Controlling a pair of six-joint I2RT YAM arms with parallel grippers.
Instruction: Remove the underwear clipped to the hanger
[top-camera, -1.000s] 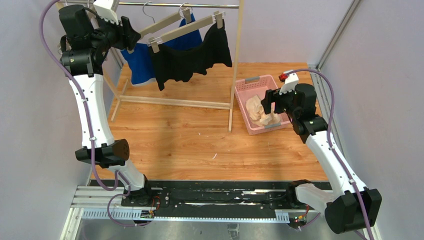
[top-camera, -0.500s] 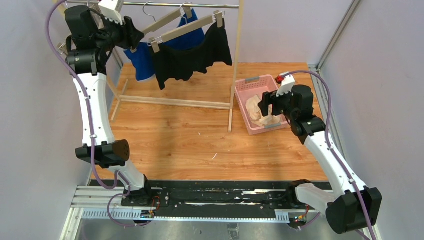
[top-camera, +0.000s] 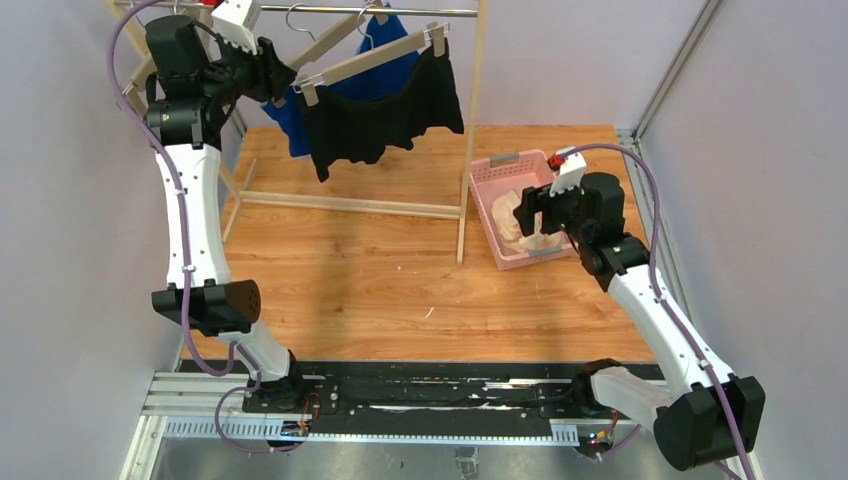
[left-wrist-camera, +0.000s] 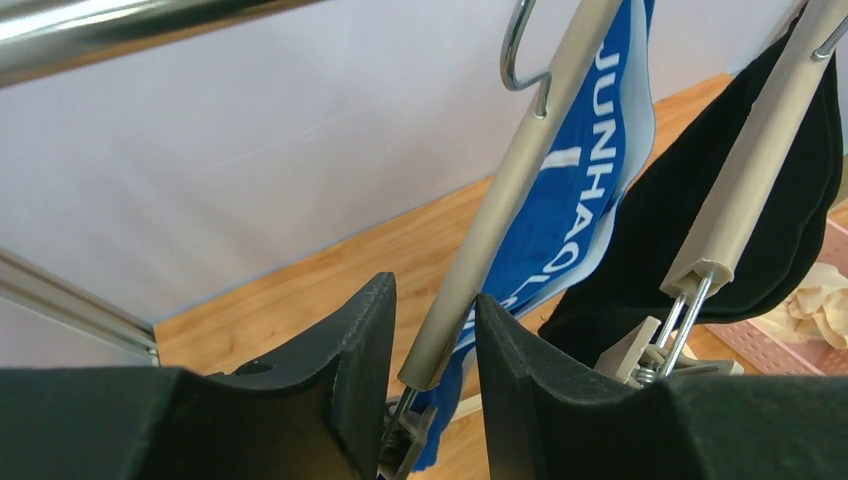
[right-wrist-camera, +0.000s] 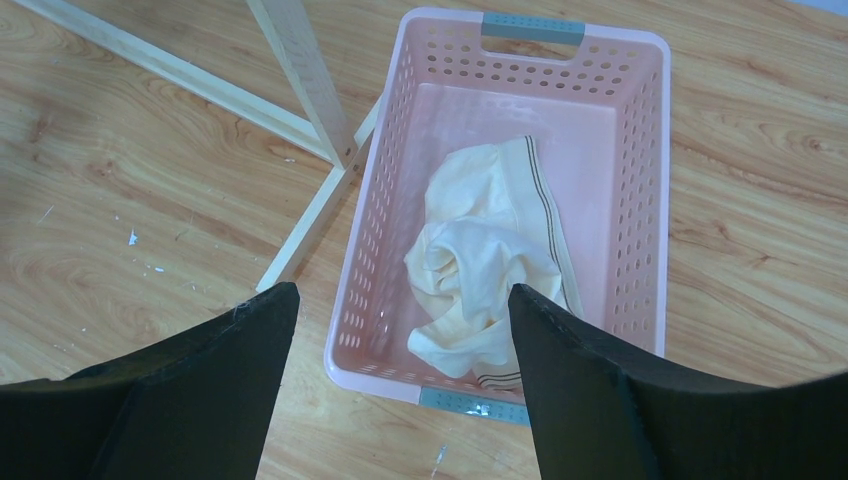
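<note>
The blue underwear (top-camera: 290, 125) with white lettering (left-wrist-camera: 580, 200) hangs clipped to a beige hanger (left-wrist-camera: 520, 170) on the rail. My left gripper (top-camera: 282, 78) is high at the rack. Its jaws are nearly closed around the hanger's lower end and clip (left-wrist-camera: 435, 290); the bar touches the right finger. The black underwear (top-camera: 385, 110) hangs on a second hanger just to the right (left-wrist-camera: 690, 210). The cream underwear (right-wrist-camera: 490, 250) lies crumpled in the pink basket (right-wrist-camera: 400, 150). My right gripper (right-wrist-camera: 402, 290) is open and empty above the basket's near end (top-camera: 532, 208).
A wooden clothes rack with a metal rail (top-camera: 380, 11) and an upright post (top-camera: 472, 120) stands at the back. Its base bars (top-camera: 340, 205) lie on the wooden floor, and one runs up to the pink basket (top-camera: 505, 160). Walls close in on both sides.
My left gripper has moved right and slightly down onto the hanger end; the blue underwear and its hanger have swung right. My right gripper has drifted a little left over the basket.
</note>
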